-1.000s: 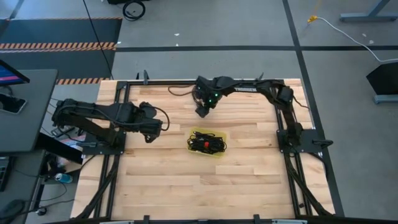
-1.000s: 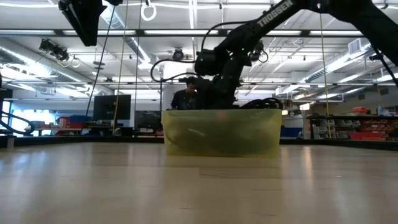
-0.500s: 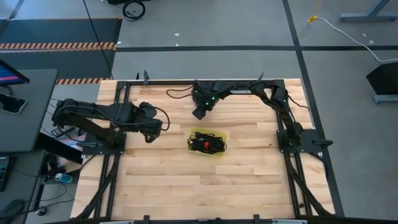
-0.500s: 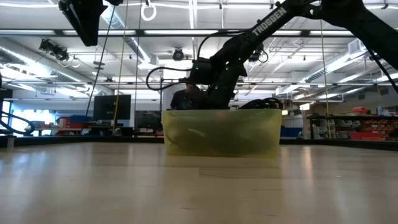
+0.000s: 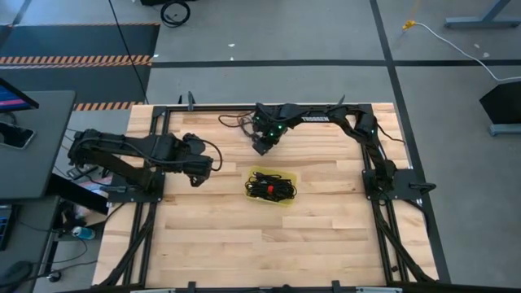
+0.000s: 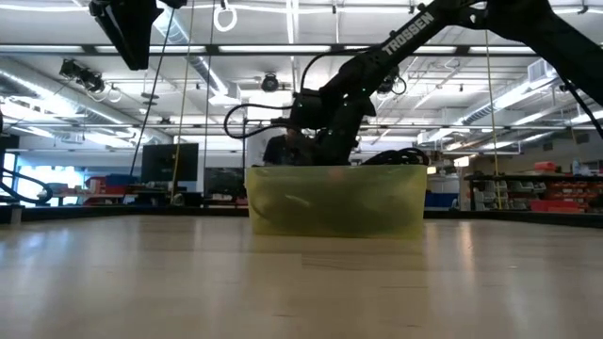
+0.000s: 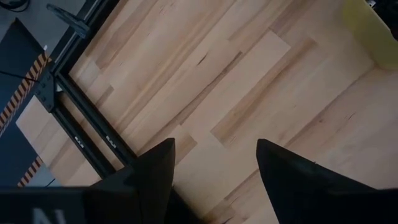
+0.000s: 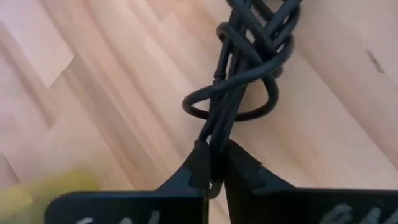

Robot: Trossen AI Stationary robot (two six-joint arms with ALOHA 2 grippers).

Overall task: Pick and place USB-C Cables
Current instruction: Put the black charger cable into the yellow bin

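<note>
Right pincer (image 8: 211,163): clenched on thin black coiled USB-C cable (image 8: 245,68), lying on pale wooden tabletop (image 5: 212,228) beyond translucent yellow plastic bin (image 5: 286,179) of bundled cables. Left pincer (image 7: 214,163): released, idle at left side. Risk: narrow pinch; strands may slip on lift.

Light wood-plank table (image 5: 244,244) in a black metal frame (image 5: 423,228), standing on grey concrete floor (image 5: 269,32) with dark tape lines. Orange-black hazard stripes (image 5: 77,59) edge a dark mat beyond the table's far left corner. Grey desk (image 5: 32,138) just left of the table. Low view: open hall, long ceiling strip lights (image 6: 75,49), shelving (image 6: 537,193) far right.
</note>
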